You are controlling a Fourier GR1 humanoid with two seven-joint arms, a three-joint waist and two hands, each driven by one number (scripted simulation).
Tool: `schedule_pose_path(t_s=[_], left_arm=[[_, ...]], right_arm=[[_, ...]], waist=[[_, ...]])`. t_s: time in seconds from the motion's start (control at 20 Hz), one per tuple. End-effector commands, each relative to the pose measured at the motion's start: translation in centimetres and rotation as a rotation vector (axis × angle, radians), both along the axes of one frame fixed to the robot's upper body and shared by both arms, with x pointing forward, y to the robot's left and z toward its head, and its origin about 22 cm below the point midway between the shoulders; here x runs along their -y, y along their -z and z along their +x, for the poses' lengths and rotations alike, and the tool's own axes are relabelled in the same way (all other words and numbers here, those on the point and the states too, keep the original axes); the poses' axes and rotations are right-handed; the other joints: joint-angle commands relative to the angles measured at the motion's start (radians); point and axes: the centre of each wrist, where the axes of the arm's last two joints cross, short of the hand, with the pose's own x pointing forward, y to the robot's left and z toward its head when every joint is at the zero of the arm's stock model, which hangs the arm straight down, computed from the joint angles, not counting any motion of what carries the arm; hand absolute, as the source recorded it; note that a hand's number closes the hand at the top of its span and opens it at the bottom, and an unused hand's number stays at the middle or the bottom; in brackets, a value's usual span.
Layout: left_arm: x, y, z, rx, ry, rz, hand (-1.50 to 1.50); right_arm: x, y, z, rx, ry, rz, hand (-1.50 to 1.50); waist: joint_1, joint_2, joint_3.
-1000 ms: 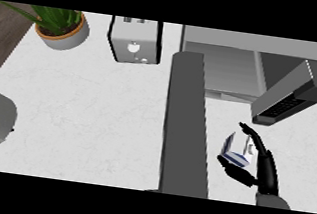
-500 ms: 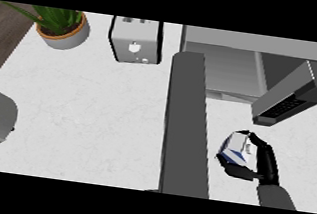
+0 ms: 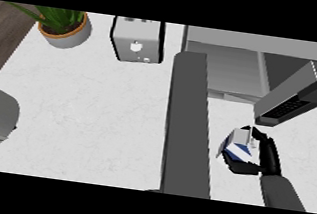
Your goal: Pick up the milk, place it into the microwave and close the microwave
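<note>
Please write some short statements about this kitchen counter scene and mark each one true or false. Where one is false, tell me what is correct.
1. The black right hand is curled round the white and blue milk carton. True.
2. The milk carton is already inside the grey microwave. False: it is outside, in the hand, over the white counter near the microwave's door.
3. The microwave's door is open. True.
4. The green potted plant stands right of the microwave. False: it stands at the counter's far left corner.
5. The silver toaster stands between the plant and the microwave. True.
</note>
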Motion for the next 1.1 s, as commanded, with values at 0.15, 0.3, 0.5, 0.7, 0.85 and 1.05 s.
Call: schedule_pose_path(t_s=[0.15,0.3,0.5,0.7,0.85,1.05], left_arm=[[-0.2,0.9,-0.1,0.01,0.013,-0.015,-1.5],[-0.2,0.2,0.3,0.004,-0.003,-0.029,-1.5],[-2.5,0.2,-0.4,-0.004,-0.008,-0.01,-1.5],[-1.2,1.4,-1.3,-0.025,-0.022,-0.011,-1.5],[-2.5,1.0,0.1,-0.028,-0.038,-0.005,-1.5],[-2.6,0.9,0.0,-0.046,-0.002,-0.017,-1.5]], right_arm=[[-1.0,-0.5,1.6,0.111,-0.141,0.031,1.5],[-1.4,-2.2,3.7,0.104,-0.236,0.104,1.5],[-4.4,-2.8,5.1,0.103,-0.322,0.147,1.5],[-4.0,-5.2,6.6,0.168,-0.31,0.095,1.5],[-6.4,-8.0,8.9,0.187,-0.214,0.053,1.5],[-6.3,-10.6,10.8,0.172,-0.176,0.048,1.5]], waist=[[0.012,0.003,0.002],[-0.003,-0.001,0.001],[-0.01,-0.004,-0.001],[-0.024,-0.013,-0.002],[-0.03,-0.011,-0.002],[-0.022,-0.008,-0.002]])
